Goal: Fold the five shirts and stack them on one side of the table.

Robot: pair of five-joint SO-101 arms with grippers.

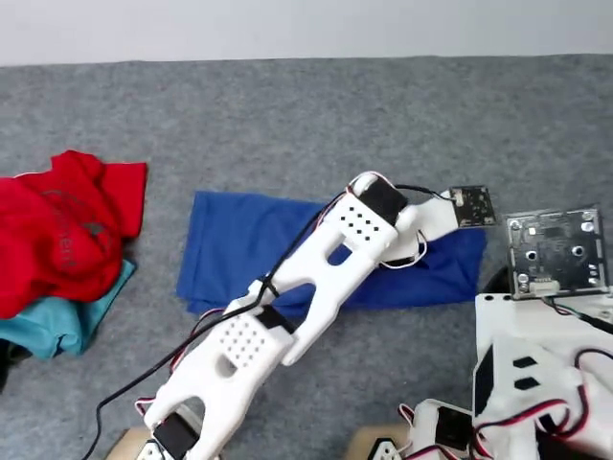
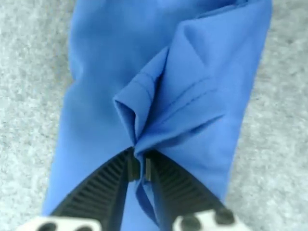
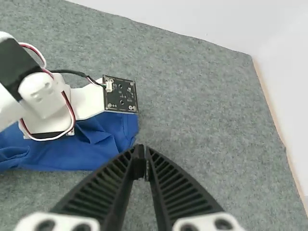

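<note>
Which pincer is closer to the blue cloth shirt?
Left. The left pincer is pinching a fold of the blue cloth shirt. The right pincer is shut over the grey felt table cover, just off the shirt's end, not touching it.

Left gripper [image 2: 138,166] and right gripper [image 3: 142,161] both have fingers [image 2: 107,186] pressed together.

Three shirts are lying on one grey mat [image 1: 287,115]: one blue shirt [image 1: 239,249], one red shirt [image 1: 57,230], one teal shirt [image 1: 48,331]. Two white arms are standing at it: the left arm [image 1: 297,316] and the right arm [image 1: 536,335]. Each is carrying one gripper, making two: the left gripper [image 2: 138,168] and the right gripper [image 3: 140,163]. Two square circuit boards are showing: the left arm's board [image 1: 470,205] and the right arm's board [image 1: 556,251].
</note>
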